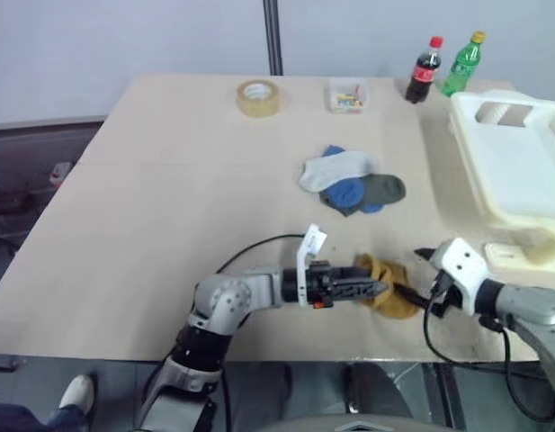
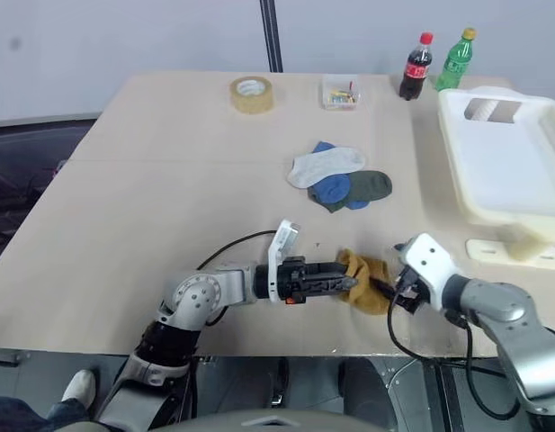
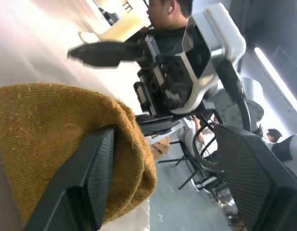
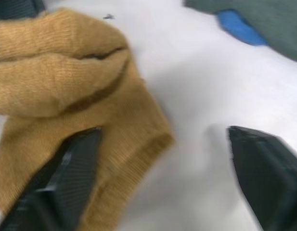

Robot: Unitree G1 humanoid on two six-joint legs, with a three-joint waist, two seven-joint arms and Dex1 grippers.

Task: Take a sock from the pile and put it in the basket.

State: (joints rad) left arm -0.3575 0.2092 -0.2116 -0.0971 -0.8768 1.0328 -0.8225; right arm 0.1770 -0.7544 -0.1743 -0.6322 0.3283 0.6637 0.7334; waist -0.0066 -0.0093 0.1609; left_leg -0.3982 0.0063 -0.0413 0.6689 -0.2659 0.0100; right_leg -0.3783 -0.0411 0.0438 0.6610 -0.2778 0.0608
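Mustard sock (image 2: 367,281) lies soft, light and floppy on the surface between both pincers. Left pincer (image 2: 342,281) is spread with one finger pushed into the fabric; right pincer (image 1: 419,275) gapes wide, not gripping. I'd pinch a bunched fold, not the thin cuff.

No lettering legible anywhere: labels on the red-capped cola bottle (image 1: 425,70) and green soda bottle (image 1: 461,65) (far right of table) stay unreadable.

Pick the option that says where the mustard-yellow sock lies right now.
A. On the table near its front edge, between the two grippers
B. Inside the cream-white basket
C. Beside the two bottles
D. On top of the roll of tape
A: the mustard-yellow sock lies on the table between the left gripper and the right gripper, apart from the pile and outside the basket.
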